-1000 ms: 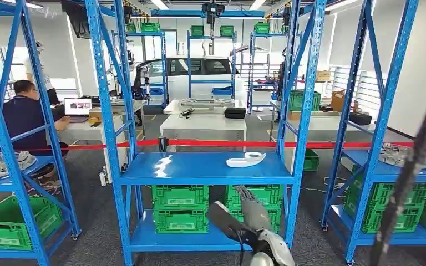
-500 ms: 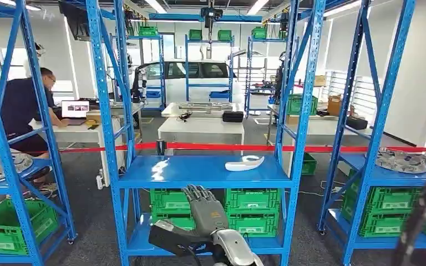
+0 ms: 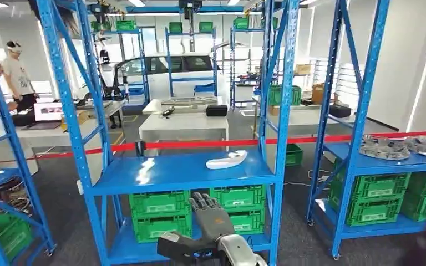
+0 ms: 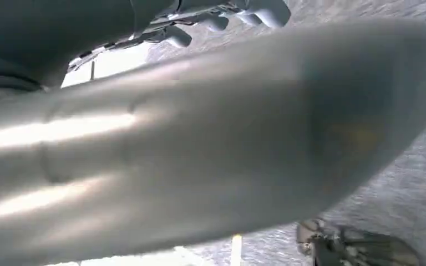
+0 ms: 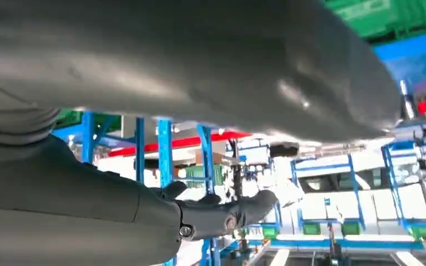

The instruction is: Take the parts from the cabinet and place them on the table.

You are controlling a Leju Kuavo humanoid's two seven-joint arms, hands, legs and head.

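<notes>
Head view gives me one hand (image 3: 208, 233) at six o'clock, closest to me at the bottom edge, raised in front of the lower shelf of the blue cabinet (image 3: 280, 116). From where the arm enters I take it for my right hand, and I can also see it in the right wrist view (image 5: 216, 213). Its dark fingers (image 3: 202, 202) stand apart and point upward, the thick thumb juts toward nine o'clock, and nothing sits in the palm or touches the fingers. My left hand appears in the left wrist view (image 4: 222, 16), blurred past the silver arm; I cannot tell whether its fingers are apart or closed.

Beyond the hand, at twelve o'clock, the cabinet's blue middle shelf (image 3: 177, 169) carries a white part (image 3: 226, 160), lying flat toward the shelf's one o'clock side, well apart from the raised fingers. Under that shelf stand green crates (image 3: 160, 213), side by side.

At three o'clock a second blue rack (image 3: 366, 111) holds grey metal parts (image 3: 387, 147) on its shelf, with more green crates beneath. A red barrier tape (image 3: 188, 144) runs across behind the cabinet. Farther off stands a white table (image 3: 183, 123) with a black case (image 3: 217, 110) on it, then a white car (image 3: 166, 69) at the far end. At ten o'clock a person in a white shirt (image 3: 18, 75) stands by a desk.
</notes>
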